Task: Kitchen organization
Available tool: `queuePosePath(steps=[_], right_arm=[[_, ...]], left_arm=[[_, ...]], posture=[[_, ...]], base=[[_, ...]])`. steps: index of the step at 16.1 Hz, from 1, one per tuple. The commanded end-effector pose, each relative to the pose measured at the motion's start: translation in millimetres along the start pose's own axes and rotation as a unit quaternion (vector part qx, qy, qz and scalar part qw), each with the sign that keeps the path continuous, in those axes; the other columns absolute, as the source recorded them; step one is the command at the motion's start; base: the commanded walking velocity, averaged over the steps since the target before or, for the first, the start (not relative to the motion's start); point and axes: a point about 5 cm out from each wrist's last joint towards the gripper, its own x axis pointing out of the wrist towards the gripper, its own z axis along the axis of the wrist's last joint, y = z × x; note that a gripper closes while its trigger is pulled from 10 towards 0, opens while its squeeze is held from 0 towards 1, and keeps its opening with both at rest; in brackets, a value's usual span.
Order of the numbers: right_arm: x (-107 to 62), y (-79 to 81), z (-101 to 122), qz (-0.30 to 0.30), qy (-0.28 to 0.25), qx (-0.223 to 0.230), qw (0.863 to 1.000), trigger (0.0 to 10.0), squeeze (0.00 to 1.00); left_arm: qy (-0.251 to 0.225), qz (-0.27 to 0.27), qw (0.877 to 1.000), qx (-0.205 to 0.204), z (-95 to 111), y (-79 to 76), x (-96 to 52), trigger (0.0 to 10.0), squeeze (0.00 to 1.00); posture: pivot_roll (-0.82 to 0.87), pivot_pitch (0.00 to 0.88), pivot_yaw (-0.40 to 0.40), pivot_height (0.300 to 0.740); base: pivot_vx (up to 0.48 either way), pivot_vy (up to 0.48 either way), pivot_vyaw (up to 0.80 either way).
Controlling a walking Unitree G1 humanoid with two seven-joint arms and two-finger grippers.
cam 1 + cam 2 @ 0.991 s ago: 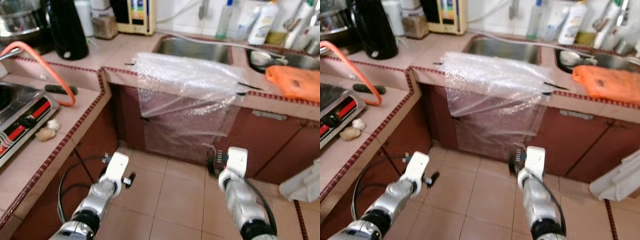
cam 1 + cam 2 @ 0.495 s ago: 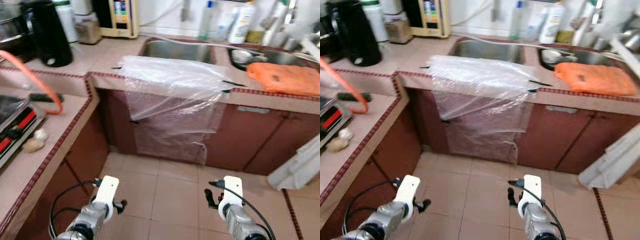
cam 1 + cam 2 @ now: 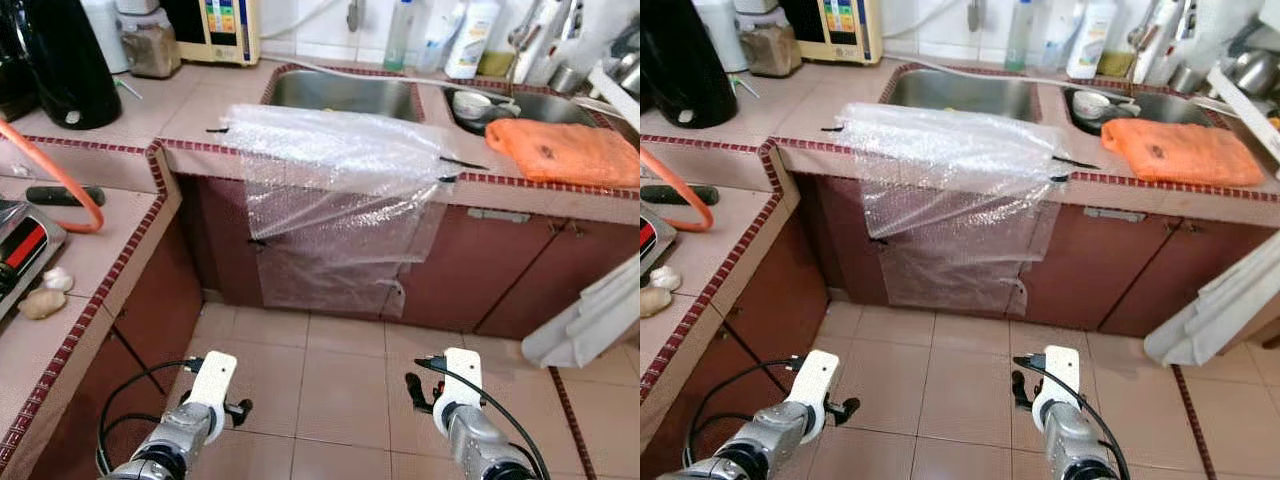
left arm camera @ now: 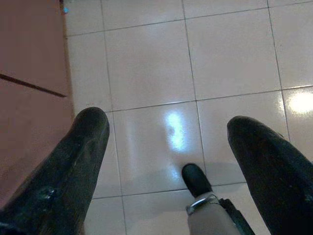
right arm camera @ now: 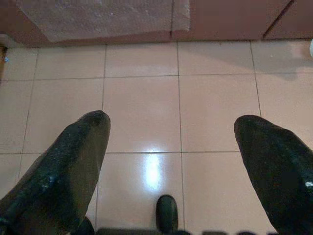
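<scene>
Head views: tiled counter (image 3: 200, 105) wrapping an L around a floor (image 3: 340, 370) of pale tiles, with a steel sink (image 3: 340, 92) set in the far run. Bubble wrap (image 3: 340, 190) draped over the counter edge in front of the sink, hanging down across the red-brown cabinet doors (image 3: 480, 270). Orange cloth (image 3: 565, 150) lying on the counter to the right of the wrap, beside a second basin holding a small bowl (image 3: 470, 102). Bottles (image 3: 460, 35) lined up behind the sinks; black kettle (image 3: 60, 65) and a jar (image 3: 148, 45) at the far left corner. On the left run, an orange hose (image 3: 60, 175) curving over the tiles, a stove edge (image 3: 20, 255) and two pale lumps (image 3: 45, 295) near the rim. White cloth (image 3: 590, 315) hanging at the right. Both arms low over the floor, well apart from the counter. Left wrist view: left gripper (image 4: 166, 142) spread wide, holding nothing, fingers (image 4: 73, 161) framing bare tiles and a strip of cabinet. Right wrist view: right gripper (image 5: 171, 137) likewise wide open and empty, pointing at floor with the wrap's lower edge (image 5: 98, 19) beyond.
</scene>
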Motion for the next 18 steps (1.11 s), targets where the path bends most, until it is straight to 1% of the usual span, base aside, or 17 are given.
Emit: queuePosePath(steps=[1,16,18], right_arm=[[-0.2,-2.9,-0.5,-0.001,0.002,0.001,1.000,10.0,0.00],[0.4,-0.7,2.1,-0.001,-0.007,0.013,1.000,10.0,0.00],[0.5,-0.6,2.2,-0.002,-0.008,0.014,1.000,10.0,0.00]], left_arm=[[0.003,-0.007,1.000,0.002,0.2,-2.4,0.4,10.0,0.00],[0.009,0.000,1.000,0.018,-1.7,0.6,-0.1,10.0,0.00],[0.007,0.003,1.000,0.013,-1.9,1.2,-0.2,10.0,0.00]], posture=[[-0.04,0.035,-0.019,0.740],[-0.05,0.033,-0.003,0.740],[-0.05,0.032,-0.003,0.740]], base=[[0.000,-0.431,0.00],[0.000,-0.432,0.00],[0.000,0.000,0.00]])
